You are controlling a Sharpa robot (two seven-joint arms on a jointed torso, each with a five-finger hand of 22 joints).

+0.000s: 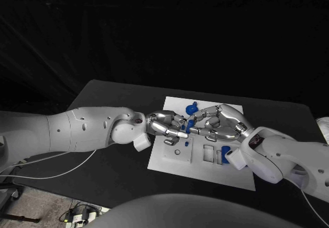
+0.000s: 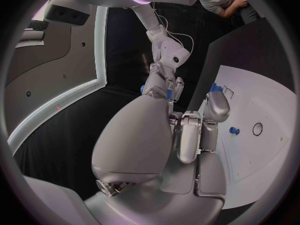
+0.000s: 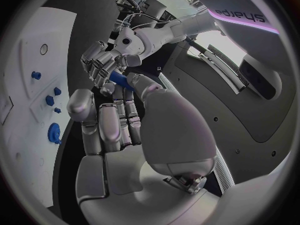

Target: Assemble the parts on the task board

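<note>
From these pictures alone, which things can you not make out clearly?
- Head view: which hand holds the blue part; left hand and right hand crowd around it.
- Head view: task board middle, covered by both hands.
- Right wrist view: the small blue pieces, too small to tell their shapes.

The left hand [image 2: 187, 135] rises mid-frame beside the white task board [image 2: 269, 110], which carries a small blue part [image 2: 234, 130].
</note>
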